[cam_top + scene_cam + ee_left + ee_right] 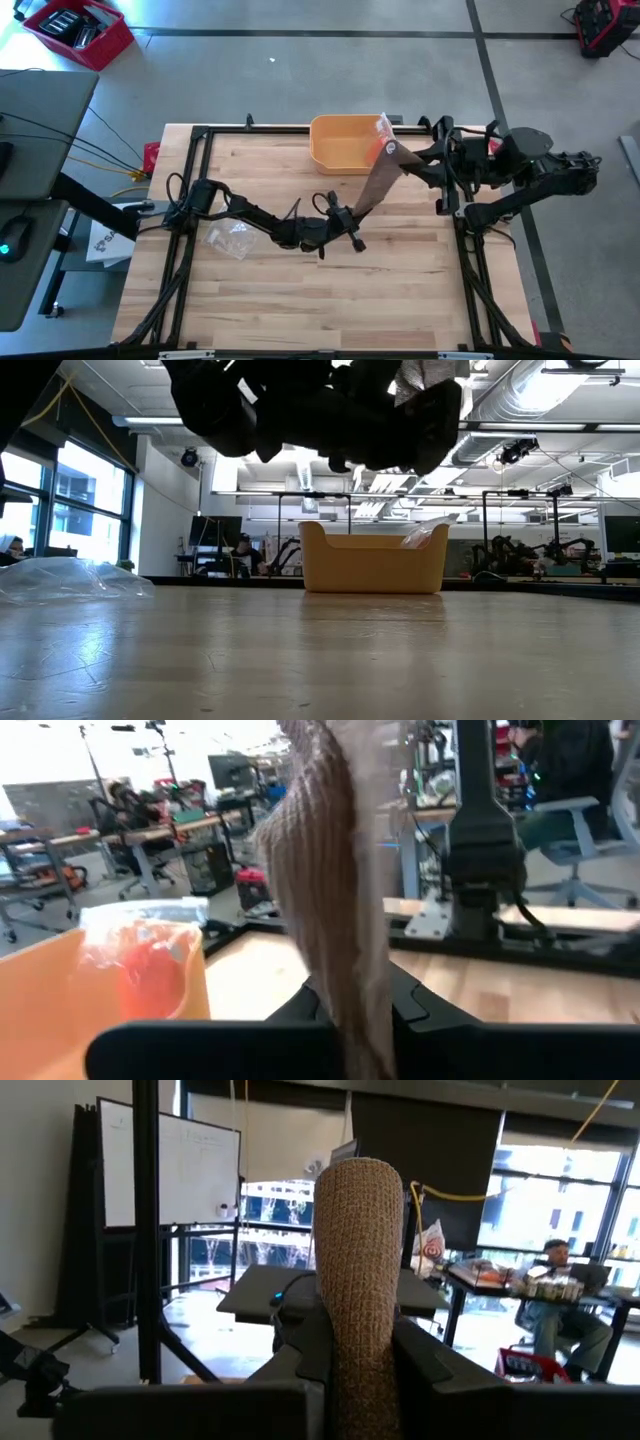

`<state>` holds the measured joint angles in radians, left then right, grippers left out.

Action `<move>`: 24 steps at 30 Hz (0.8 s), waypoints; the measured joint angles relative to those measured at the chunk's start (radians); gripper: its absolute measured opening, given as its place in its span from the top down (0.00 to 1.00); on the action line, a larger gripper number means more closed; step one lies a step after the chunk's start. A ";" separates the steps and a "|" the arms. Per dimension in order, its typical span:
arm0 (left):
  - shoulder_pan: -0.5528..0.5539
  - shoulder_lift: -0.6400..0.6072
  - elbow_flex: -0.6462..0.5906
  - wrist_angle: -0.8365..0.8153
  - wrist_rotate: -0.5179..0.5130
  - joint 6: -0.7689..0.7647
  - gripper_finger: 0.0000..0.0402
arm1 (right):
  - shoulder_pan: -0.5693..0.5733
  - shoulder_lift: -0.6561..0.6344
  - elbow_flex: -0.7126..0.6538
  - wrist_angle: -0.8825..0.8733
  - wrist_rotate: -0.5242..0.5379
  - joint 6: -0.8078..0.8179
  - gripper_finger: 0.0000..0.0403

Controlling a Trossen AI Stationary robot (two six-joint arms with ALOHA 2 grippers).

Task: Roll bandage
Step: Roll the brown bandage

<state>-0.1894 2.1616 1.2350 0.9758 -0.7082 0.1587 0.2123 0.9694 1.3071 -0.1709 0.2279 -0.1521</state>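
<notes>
The bandage (376, 182) is a brown woven strip that spans, above the table, from my right gripper (403, 156) down to my left gripper (350, 222). Both grippers are shut on it. In the left wrist view the bandage (325, 880) rises from between the fingers; in the right wrist view the bandage (360, 1270) runs away from between that arm's fingers. In the low view the dark left gripper (320, 410) hangs high above the tabletop. My left gripper pinches the bandage's lower end (362, 1020) between its two fingers (420, 1008). It comes in level from the table's left. The strip runs straight up and away from the hold, clear of the table. My right gripper pinches the bandage's upper end (358, 1380) between its two fingers (432, 1355). It comes in about level from the table's right. The strip leads straight off toward the left gripper, lifted clear of the table.
A yellow bin (345, 142) with an orange packet (381, 130) in it stands at the table's far edge, just behind the bandage. A crumpled clear plastic bag (230, 238) lies on the wood at the left. The black frame (200, 140) borders the table.
</notes>
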 joint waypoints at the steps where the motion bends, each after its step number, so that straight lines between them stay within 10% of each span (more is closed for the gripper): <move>1: 0.000 0.000 0.000 -0.015 0.007 -0.009 0.99 | 0.000 0.000 0.000 0.007 0.000 -0.008 0.90; 24: -0.019 0.000 0.000 -0.294 0.666 -0.444 0.99 | -0.003 -0.015 0.000 0.039 0.235 -0.242 0.90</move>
<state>-0.2086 2.1616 1.2346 0.6819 -0.0424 -0.2857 0.2096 0.9542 1.3071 -0.1321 0.4626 -0.3944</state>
